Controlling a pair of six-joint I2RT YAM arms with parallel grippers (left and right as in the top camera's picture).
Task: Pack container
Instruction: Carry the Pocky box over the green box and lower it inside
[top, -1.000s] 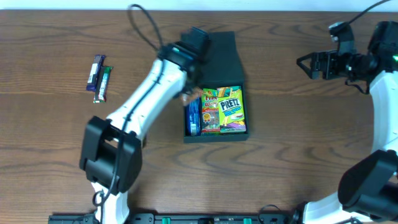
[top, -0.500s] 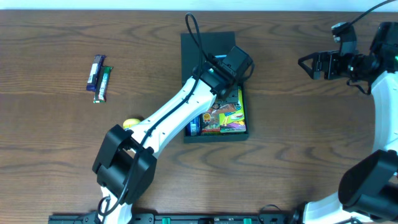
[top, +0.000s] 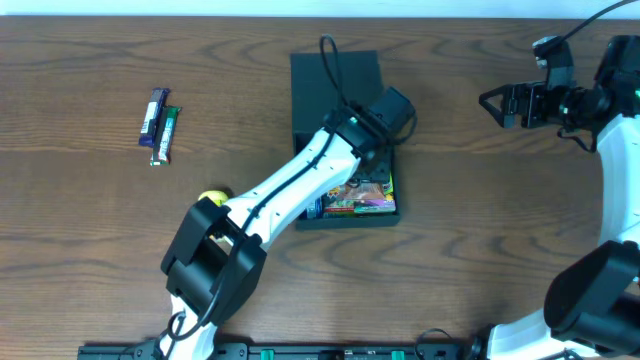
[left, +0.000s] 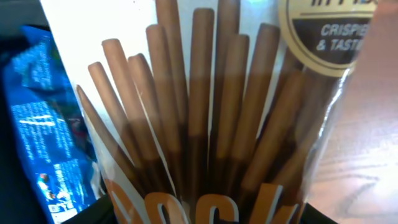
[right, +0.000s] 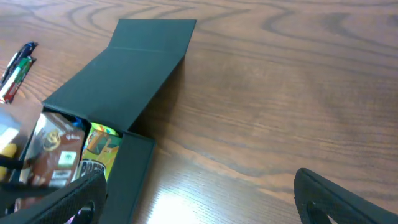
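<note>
Matte teal-green card, square-ish, hinged flap lying open and flat toward the far edge: container (top: 335, 88) at mid-table, somewhat nearer the far edge. Inside, glossy snack packs (top: 362, 195) side by side, with a crinkled blue foil pack (left: 37, 124) at the left wall. Brown wood-grain table (top: 480, 230), and two slim bars (top: 160, 125) near its left edge. Over the box, left gripper (top: 372, 150), close against a clear-wrapped biscuit-stick pack (left: 205, 112); cannot tell whether clamped on it. Right gripper (right: 199, 180) near the far right corner, fingers (right: 68, 199) wide apart above bare wood.
</note>
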